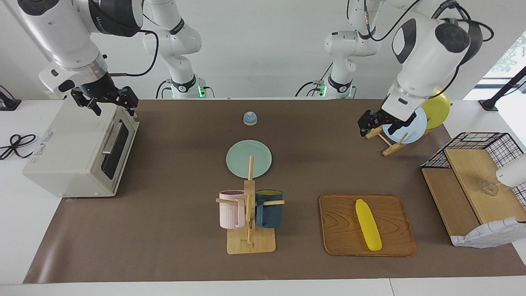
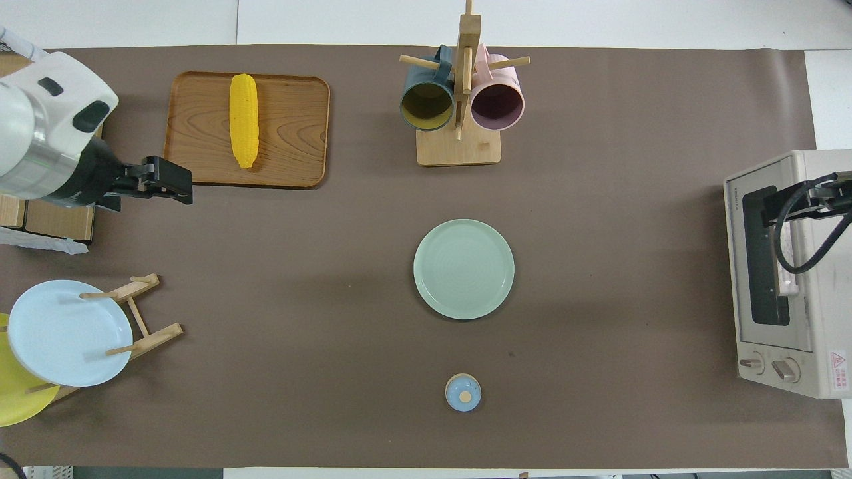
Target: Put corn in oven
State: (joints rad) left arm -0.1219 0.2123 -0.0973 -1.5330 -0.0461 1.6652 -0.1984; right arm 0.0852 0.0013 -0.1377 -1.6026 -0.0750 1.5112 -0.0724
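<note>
Oven at the right arm's end of the surface, dark glass door shut. Right gripper up over the oven's top edge, just above the door, fingers spread and empty.

Toward the middle, small blue bell, green plate and wooden mug rack with one pink and one dark blue mug, none of them in play.

Farther toward the left arm's end, corn lying untouched on a wooden tray, farther from the robots than the plate stand. Left gripper in the air over the surface between stand and tray, well apart from the corn, fingers released and holding nothing.

Judged barely begun: door not yet opened, corn not yet lifted.

Plenty to go wrong from here. Could clip the plate stand or its pale blue plate on the way down, with arm and stand so close. Could lose the cob from a pinch taken near its tapered tip, round and likely to roll. Could strike the mug rack on a low carry toward the oven. Could arrive at a shut door unless the right arm pulls the handle first.
</note>
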